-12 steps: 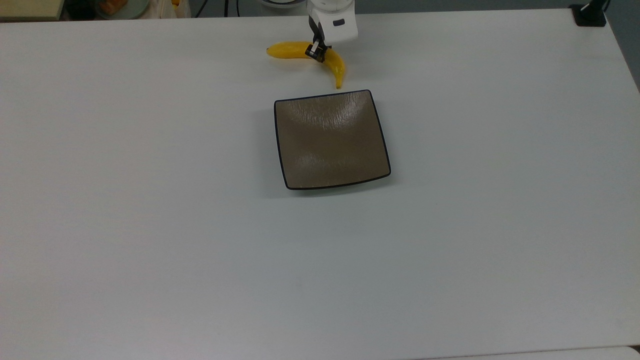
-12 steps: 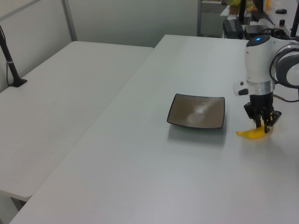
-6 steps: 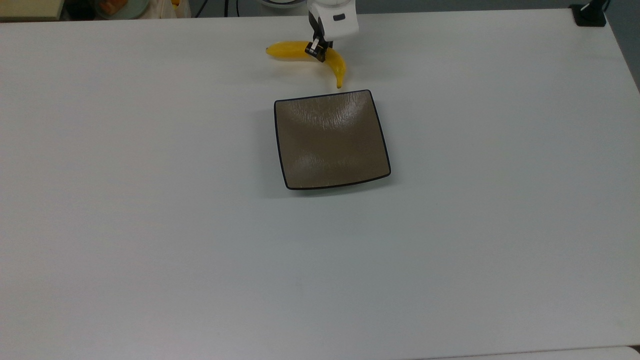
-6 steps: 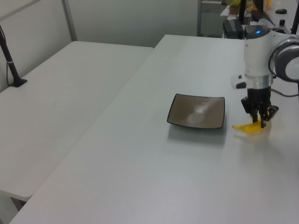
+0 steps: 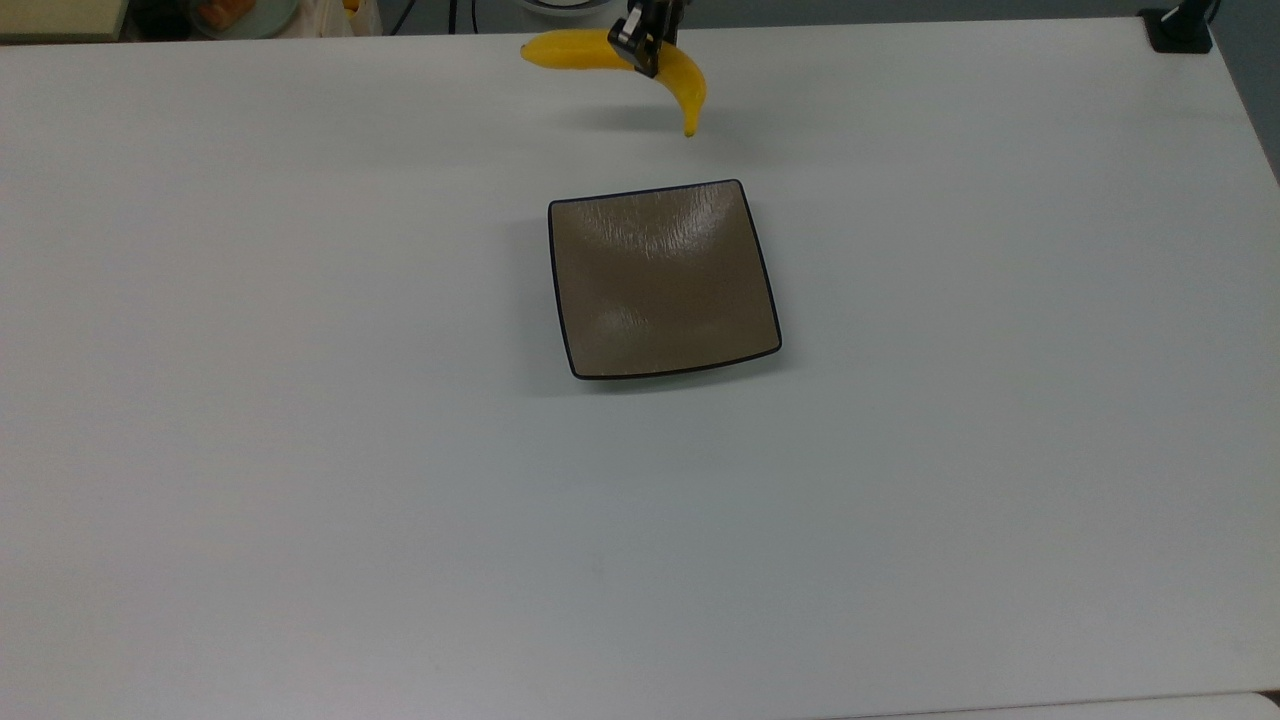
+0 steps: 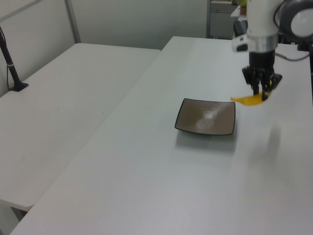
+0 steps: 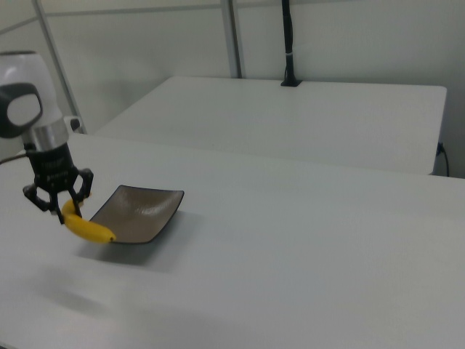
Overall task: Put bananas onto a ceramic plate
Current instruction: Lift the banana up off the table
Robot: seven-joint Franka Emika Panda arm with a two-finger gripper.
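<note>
We have the banana (image 5: 668, 68) gripped in the claw (image 5: 637, 41) and lifted clear of the table (image 5: 300, 450), at the top centre of the top view. The plate (image 5: 663, 280), mid-frame, is bare. Carrying over and setting down remain.

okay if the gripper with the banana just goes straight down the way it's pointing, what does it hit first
Most likely the bare white table, not the plate. The gripper points down holding the banana beyond the plate's far edge in the top view, though depth is uncertain.
</note>
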